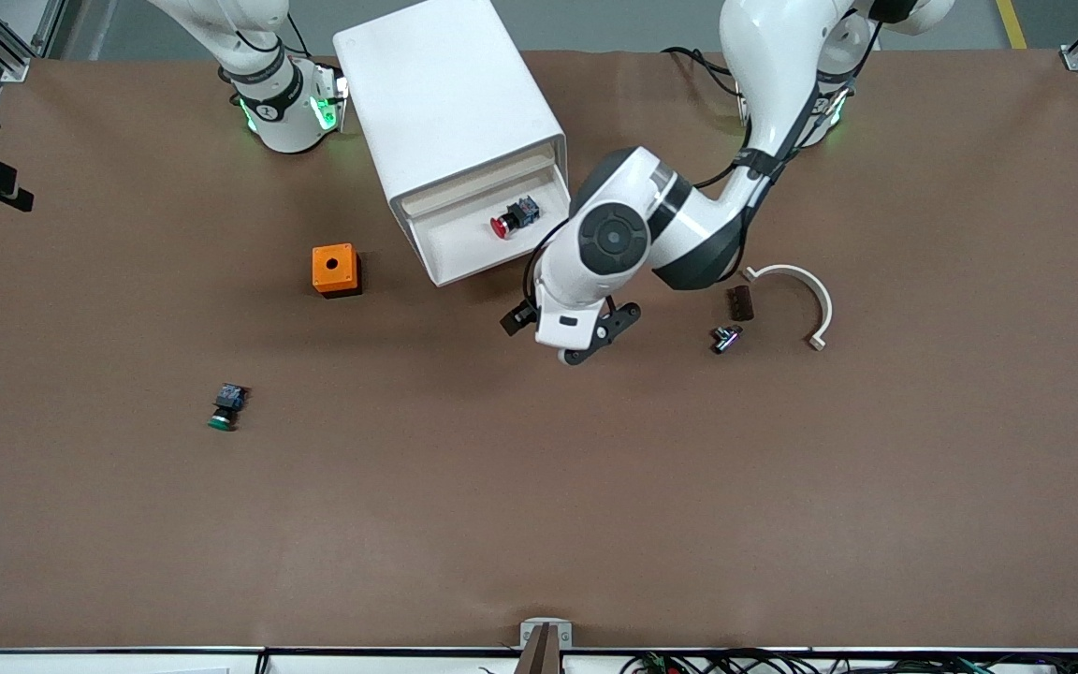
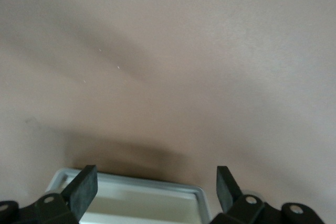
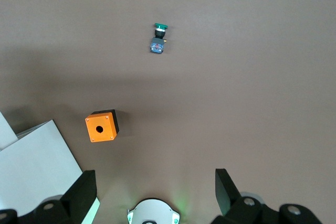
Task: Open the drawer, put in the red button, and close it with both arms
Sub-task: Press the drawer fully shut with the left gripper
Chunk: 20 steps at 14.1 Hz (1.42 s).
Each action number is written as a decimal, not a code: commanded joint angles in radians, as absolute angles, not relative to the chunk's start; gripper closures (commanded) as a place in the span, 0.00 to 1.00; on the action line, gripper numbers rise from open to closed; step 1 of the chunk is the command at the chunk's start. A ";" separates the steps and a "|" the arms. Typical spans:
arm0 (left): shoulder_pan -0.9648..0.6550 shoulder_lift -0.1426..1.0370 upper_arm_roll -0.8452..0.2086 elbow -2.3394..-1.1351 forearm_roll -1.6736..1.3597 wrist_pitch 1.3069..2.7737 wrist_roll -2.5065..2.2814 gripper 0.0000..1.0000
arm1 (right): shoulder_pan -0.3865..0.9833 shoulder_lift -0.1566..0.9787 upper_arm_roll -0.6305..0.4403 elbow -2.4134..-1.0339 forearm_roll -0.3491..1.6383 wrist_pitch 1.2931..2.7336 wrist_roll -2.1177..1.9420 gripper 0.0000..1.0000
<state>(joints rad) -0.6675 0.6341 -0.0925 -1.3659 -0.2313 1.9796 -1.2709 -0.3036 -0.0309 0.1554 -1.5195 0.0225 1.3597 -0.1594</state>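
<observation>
The red button (image 1: 513, 216) lies in the open drawer (image 1: 488, 239), upper middle of the front view. The drawer looks light and stiff; push its flat front edge. The left gripper (image 1: 595, 339) hangs just below it, jaws apart. The right gripper (image 3: 152, 190) waits up high, jaws apart.

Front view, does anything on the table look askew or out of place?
The cabinet sits skewed to the table edges, its top drawer open with the red button lying inside. Nothing looks spilled or damaged.
</observation>
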 commanded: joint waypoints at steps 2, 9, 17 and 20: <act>-0.722 0.666 -0.095 -1.376 -0.124 1.996 -1.262 0.00 | -0.108 -0.080 -0.028 -1.569 0.014 1.368 -0.169 0.00; -0.801 0.693 -0.110 -1.391 -0.208 2.009 -1.276 0.00 | 0.004 -0.136 -0.132 -1.641 0.011 1.382 -0.167 0.00; -0.801 0.696 -0.144 -1.393 -0.527 2.013 -1.278 0.00 | 0.011 -0.147 -0.106 -1.628 -0.035 1.374 -0.155 0.00; -0.813 0.707 -0.146 -1.393 -0.541 2.013 -1.278 0.00 | 0.008 -0.150 -0.101 -1.629 -0.015 1.379 -0.153 0.00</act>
